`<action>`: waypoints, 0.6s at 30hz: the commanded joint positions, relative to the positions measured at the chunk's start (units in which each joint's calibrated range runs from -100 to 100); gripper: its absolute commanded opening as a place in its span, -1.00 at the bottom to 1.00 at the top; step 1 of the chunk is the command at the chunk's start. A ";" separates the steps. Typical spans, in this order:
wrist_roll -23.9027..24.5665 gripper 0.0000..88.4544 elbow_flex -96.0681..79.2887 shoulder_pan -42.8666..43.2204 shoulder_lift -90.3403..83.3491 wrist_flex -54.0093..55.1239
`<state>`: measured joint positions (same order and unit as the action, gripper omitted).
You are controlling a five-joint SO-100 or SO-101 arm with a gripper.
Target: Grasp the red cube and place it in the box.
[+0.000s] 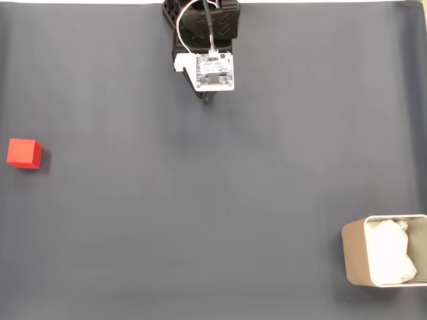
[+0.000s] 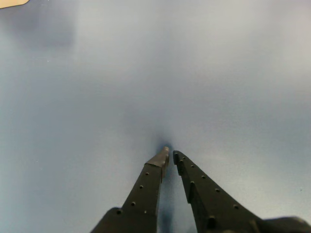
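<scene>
A: Resting at the far left of the fixed view, the red cube (image 1: 25,153) sits flat on the dark grey mat (image 1: 200,220), close to the picture's left edge and roughly midway down.

B: Noted. The box (image 1: 353,257) stands in the lower right corner of that view, partly cut off by the right edge. Beige walls, rounded corners, crumpled white lining (image 1: 389,259) inside. Cube and box lie well apart, on opposite sides of the mat.

A: The arm (image 1: 203,40) enters from the top centre in the fixed view, with a white circuit board (image 1: 214,71) on top and wires running up from it. It is well apart from both cube and box.

B: In the wrist view the gripper (image 2: 171,154) comes in from the bottom edge; two black fingers (image 2: 146,189) converge, tips nearly touching, only a thin gap between them. Nothing is held. Tips hang over bare mat with a faint shadow below.

A: A beige sliver shows at that view's top left corner; too little to identify.
</scene>
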<state>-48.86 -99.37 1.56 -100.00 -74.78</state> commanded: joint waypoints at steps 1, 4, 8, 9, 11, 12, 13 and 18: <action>-0.29 -1.00 -0.45 -0.28 0.00 -1.12; -0.29 -1.00 -0.45 -0.28 0.00 -1.12; -0.29 -1.00 -0.45 -0.28 0.00 -1.12; -0.29 -1.00 -0.45 -0.28 0.00 -1.12; -0.34 -1.00 -0.45 -0.28 0.00 -1.12; -0.34 -1.00 -0.45 -0.28 0.00 -1.12; -0.34 -1.00 -0.45 -0.28 0.00 -1.12; -0.15 -1.00 -0.45 -0.28 0.00 2.08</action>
<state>-48.86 -99.37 1.56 -100.00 -74.62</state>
